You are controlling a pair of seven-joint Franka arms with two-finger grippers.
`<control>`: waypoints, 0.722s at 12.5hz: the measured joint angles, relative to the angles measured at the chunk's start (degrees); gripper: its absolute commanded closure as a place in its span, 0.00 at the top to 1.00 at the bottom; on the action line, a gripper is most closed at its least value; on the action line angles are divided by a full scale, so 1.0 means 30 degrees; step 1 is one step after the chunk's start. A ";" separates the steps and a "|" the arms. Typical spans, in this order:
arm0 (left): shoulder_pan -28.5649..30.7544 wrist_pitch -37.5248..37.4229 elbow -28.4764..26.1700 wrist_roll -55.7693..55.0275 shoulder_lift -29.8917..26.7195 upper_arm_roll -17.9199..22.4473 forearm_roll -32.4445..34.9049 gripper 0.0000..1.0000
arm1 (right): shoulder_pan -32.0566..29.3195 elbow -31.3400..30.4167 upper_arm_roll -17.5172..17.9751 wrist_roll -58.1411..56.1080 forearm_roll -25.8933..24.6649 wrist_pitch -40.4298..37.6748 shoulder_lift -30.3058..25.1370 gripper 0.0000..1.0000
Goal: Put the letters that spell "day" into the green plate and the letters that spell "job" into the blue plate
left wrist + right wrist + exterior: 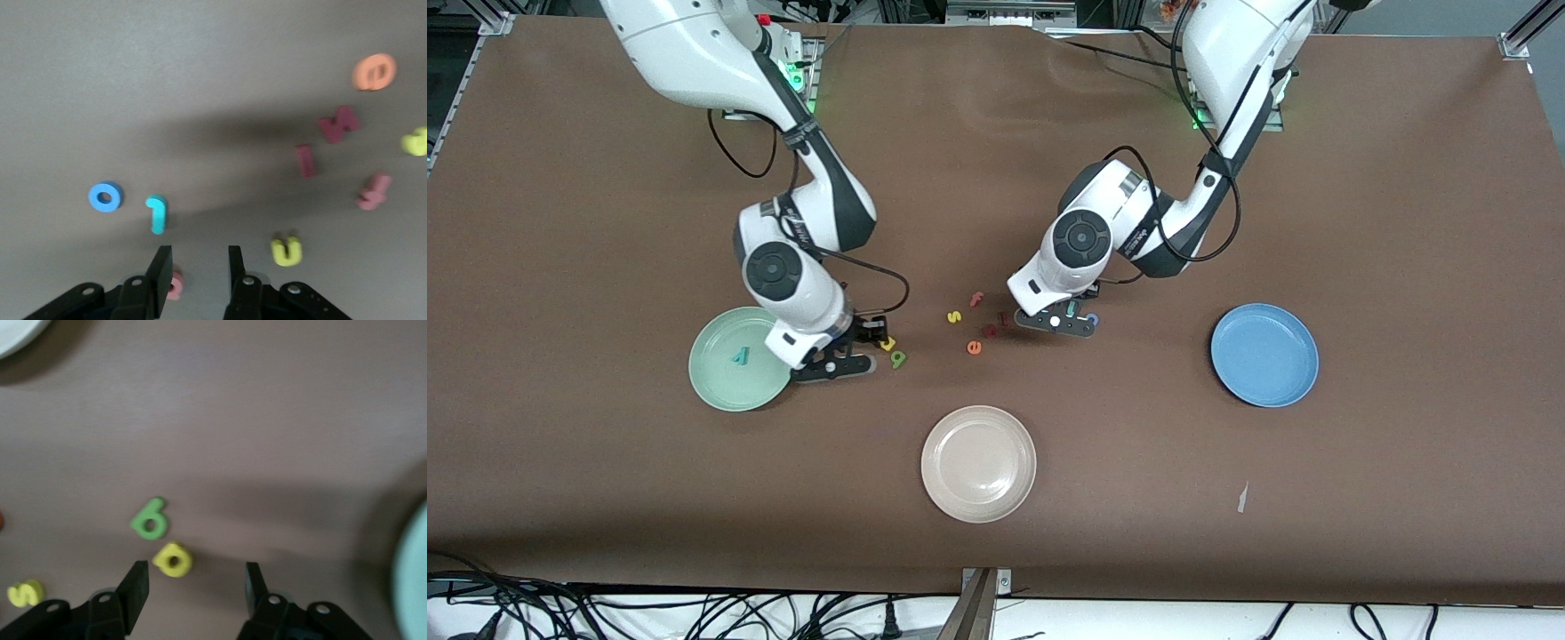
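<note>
On the brown table (996, 160), a teal "y" (739, 356) lies in the green plate (713, 384). Beside that plate, the right gripper (197, 577) spreads wide, empty; only its wrist view shows the yellow letter (173, 560) whole. The left gripper (198, 261) is narrowed, empty.

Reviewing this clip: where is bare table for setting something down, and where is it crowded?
Bare patches: between the beige plate and the blue plate, and between the beige plate and the green plate. Crowded: the scattered foam letters between the left gripper and the right gripper, which is beside the green plate.
</note>
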 measured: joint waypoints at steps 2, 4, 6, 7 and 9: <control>-0.0040 0.0000 -0.0241 -0.0288 0.0304 0.0006 0.0879 0.39 | 0.0408 0.0039 -0.0007 0.0407 0.0065 0.0190 0.0270 0.73; -0.0004 0.0000 -0.0368 -0.0290 0.0437 0.0075 0.1422 0.38 | 0.0556 0.0039 -0.0008 0.0411 0.0067 0.0189 0.0340 0.74; 0.0032 0.0000 -0.0396 -0.0287 0.0464 0.0185 0.1498 0.38 | 0.0759 -0.0043 -0.0008 0.0410 0.0065 0.0263 0.0436 0.74; 0.0035 0.0000 -0.0476 -0.0286 0.0483 0.0216 0.1530 0.38 | 0.0865 -0.0221 -0.0010 0.0405 0.0063 0.0537 0.0462 0.74; 0.0034 0.0063 -0.0692 -0.0285 0.0547 0.0222 0.1562 0.38 | 0.1072 -0.0831 -0.0009 0.0373 0.0040 0.1296 0.0483 0.74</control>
